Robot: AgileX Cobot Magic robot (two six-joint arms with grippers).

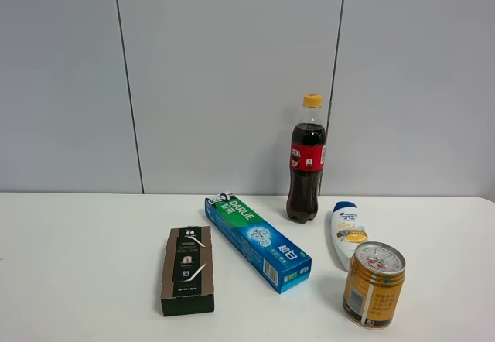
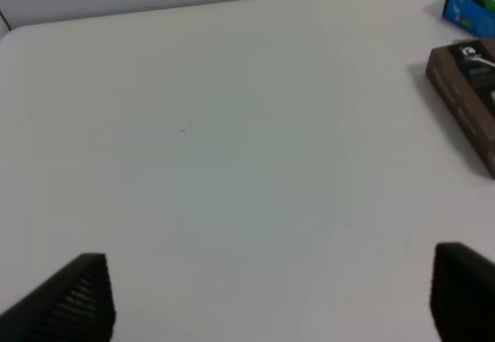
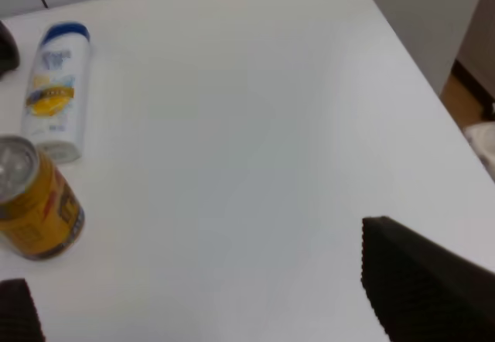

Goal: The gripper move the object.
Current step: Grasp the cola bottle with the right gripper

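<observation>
Jaws spread, empty, on left gripper [image 2: 271, 295] and right gripper [image 3: 216, 299]; bottle [image 1: 307, 160] upright near far edge, right of centre, shampoo [image 1: 347, 232] just beside, so a high nudge could topple it.

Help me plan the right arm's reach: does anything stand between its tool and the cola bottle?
Yes. The can and the lying shampoo sit in front of the cola bottle, roughly on the line from the open right tool. The cola bottle stands taller than both.
</observation>
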